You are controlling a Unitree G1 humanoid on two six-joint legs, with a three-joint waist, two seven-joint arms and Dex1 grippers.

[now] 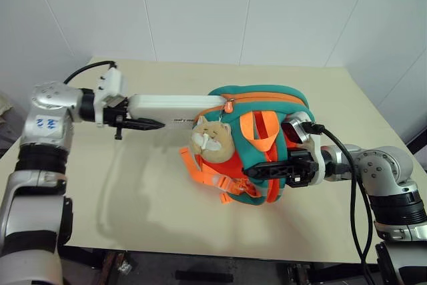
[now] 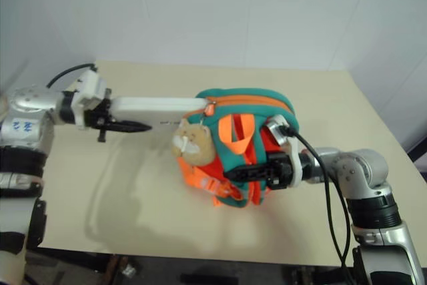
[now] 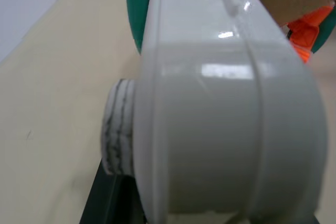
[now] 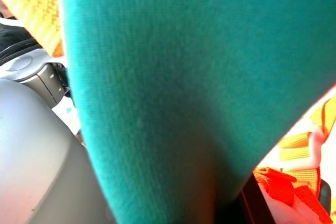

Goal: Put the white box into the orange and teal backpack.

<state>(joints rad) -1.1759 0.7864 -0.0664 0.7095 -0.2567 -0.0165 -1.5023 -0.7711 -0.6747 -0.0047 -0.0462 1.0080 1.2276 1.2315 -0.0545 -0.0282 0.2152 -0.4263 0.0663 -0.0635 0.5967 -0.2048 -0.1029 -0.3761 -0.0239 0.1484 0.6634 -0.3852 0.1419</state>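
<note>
The white box (image 1: 175, 106) is held level above the tabletop (image 1: 133, 185), its far end already nosing into the zippered mouth of the orange and teal backpack (image 1: 260, 145), which stands upright near the middle. The left end effector (image 1: 133, 123) grasps the box's outer end, apparently to push it in lengthwise. The right end effector (image 1: 277, 170), clenched on the pack's fabric, seems to brace it against that push.

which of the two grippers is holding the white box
The left gripper: it grips the outer end of the white box, whose far end is in the orange and teal backpack. The right gripper clamps the backpack instead.
</note>
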